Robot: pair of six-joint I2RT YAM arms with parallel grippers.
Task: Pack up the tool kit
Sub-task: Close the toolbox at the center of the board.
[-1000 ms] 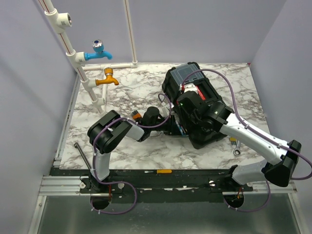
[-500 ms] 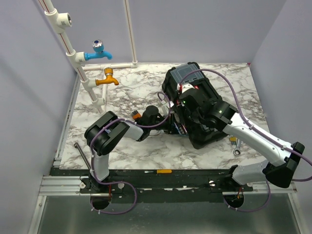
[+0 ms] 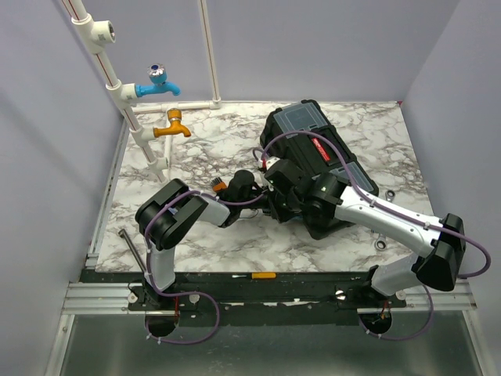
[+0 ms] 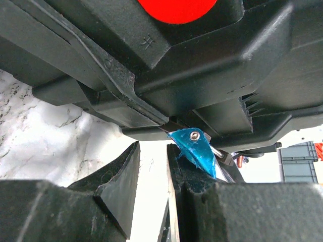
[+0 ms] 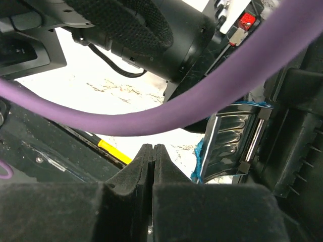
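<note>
One toolbox (image 3: 313,129), black with a red strip along its top, lies aslant on the marble table (image 3: 219,141), right of centre and towards the back wall. One clear lid shows at its far end; a second shows at its near end, partly behind the right arm. One teal latch (image 4: 194,151) hangs at its lower edge. The two grippers meet at the box's near-left side. The left gripper (image 4: 151,161) sits under the box's rim with its fingers a narrow way apart, marble showing through the gap and the latch resting against one fingertip (image 4: 184,166). The right gripper (image 5: 152,156) has its fingers pressed flat together on nothing, just beside a ribbed metal latch plate (image 5: 229,146). One small wrench (image 3: 381,244) lies on the table right of the box. One yellow screwdriver (image 3: 263,276) lies on the front rail. Two taps, one blue (image 3: 159,84) and one orange (image 3: 172,128), jut from the pipes at far left.
</note>
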